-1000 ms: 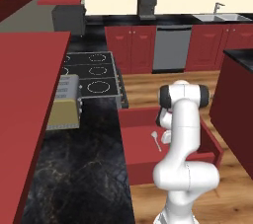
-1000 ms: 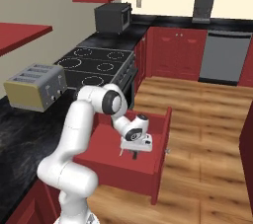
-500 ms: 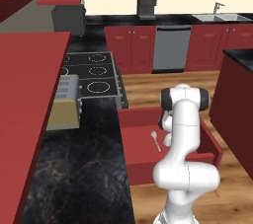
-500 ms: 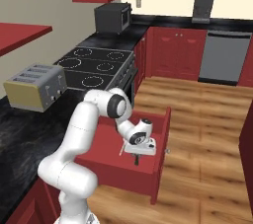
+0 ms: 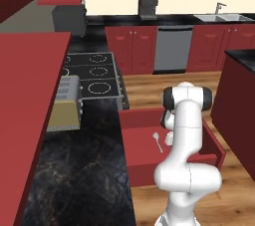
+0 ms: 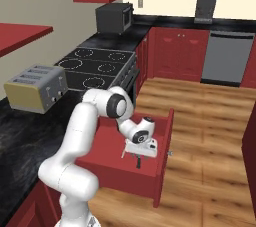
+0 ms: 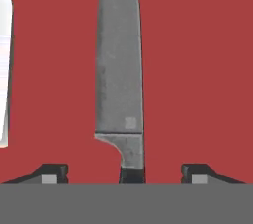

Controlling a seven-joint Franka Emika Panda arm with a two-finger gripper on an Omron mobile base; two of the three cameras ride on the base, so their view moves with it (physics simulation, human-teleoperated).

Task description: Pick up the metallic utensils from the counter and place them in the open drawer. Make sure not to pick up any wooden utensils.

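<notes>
My gripper [image 7: 123, 173] stands open low inside the open drawer [image 6: 162, 163], and both fingertips [image 7: 49, 172] are apart from the grey knife [image 7: 120, 70]. The knife, a metallic utensil, lies flat on the drawer's red floor [image 7: 197, 70], its dark handle end between the jaws and the blade pointing away. A thin silvery spoon [image 5: 157, 141] also lies in the drawer [image 5: 142, 143], just left of the arm. From the right base view the hand [image 6: 138, 160] points down near the drawer's front panel. The island counter [image 5: 241, 56] shows at the far right.
A toaster [image 6: 37, 87] sits on the black top beside the drawer, with the stove [image 5: 94, 73] behind it. Wooden floor [image 6: 200, 116] lies open beyond the drawer front. A dishwasher [image 5: 172, 48] and red cabinets line the back wall.
The jaws have come down open around the handle of the knife, which still rests on the drawer floor. The hand has sunk slightly lower into the drawer.
</notes>
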